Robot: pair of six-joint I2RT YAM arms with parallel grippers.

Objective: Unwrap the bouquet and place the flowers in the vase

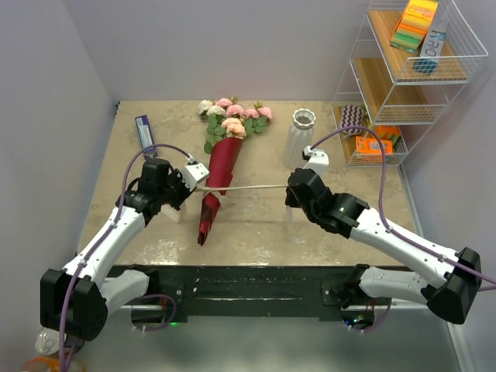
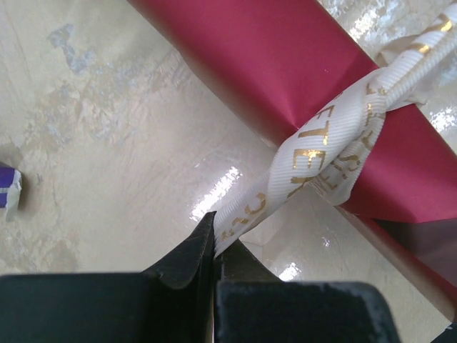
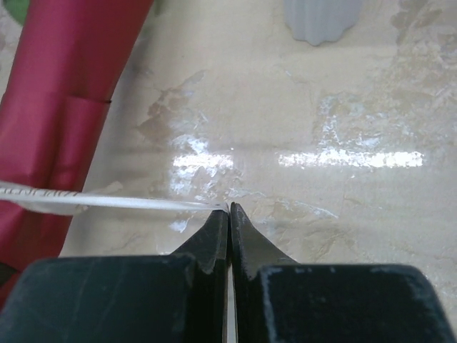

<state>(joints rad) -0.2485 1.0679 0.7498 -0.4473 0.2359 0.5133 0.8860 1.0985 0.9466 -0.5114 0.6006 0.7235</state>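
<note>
The bouquet (image 1: 223, 163) lies on the table in a dark red paper cone (image 2: 285, 64), its flowers (image 1: 232, 116) pointing to the back. A beige ribbon (image 1: 248, 187) with gold lettering is wound around the cone (image 3: 64, 86) and stretches taut to the right. My left gripper (image 1: 197, 179) is shut on one ribbon end (image 2: 321, 143), just left of the cone, tips (image 2: 214, 237) pinching it. My right gripper (image 1: 292, 189) is shut on the other end (image 3: 128, 203), tips (image 3: 229, 209) closed. The white ribbed vase (image 1: 301, 136) stands upright behind the right gripper; its base (image 3: 321, 18) shows.
A white wire rack (image 1: 411, 77) holding sponges and boxes stands at the back right, close to the vase. A blue packet (image 1: 145, 132) lies at the back left, its corner (image 2: 7, 189) near the left gripper. Walls close in the table on three sides.
</note>
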